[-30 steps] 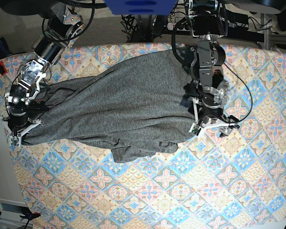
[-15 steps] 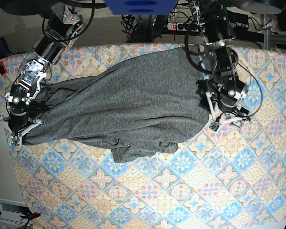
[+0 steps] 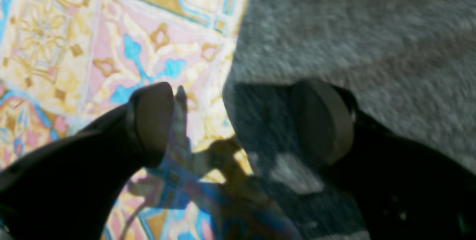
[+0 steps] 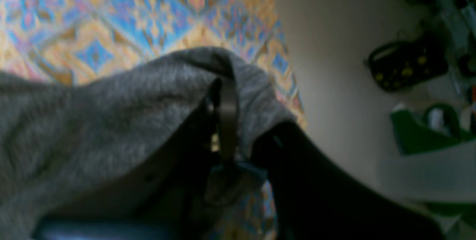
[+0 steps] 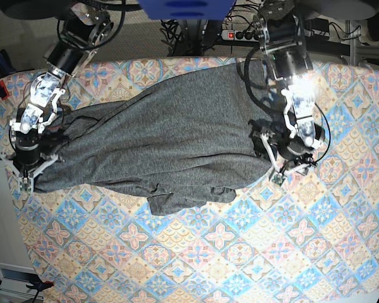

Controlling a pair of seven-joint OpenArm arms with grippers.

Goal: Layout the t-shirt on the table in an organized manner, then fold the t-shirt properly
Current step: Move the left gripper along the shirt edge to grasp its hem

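A: One table, tiled pastel cloth; one t-shirt, soft heather-grey knit, spread across its far half.

B: Two grippers?

A: Yes. The left gripper gapes wide at the shirt's edge, having swung back inward. The right gripper pinches a fold, though the picture's blurry.
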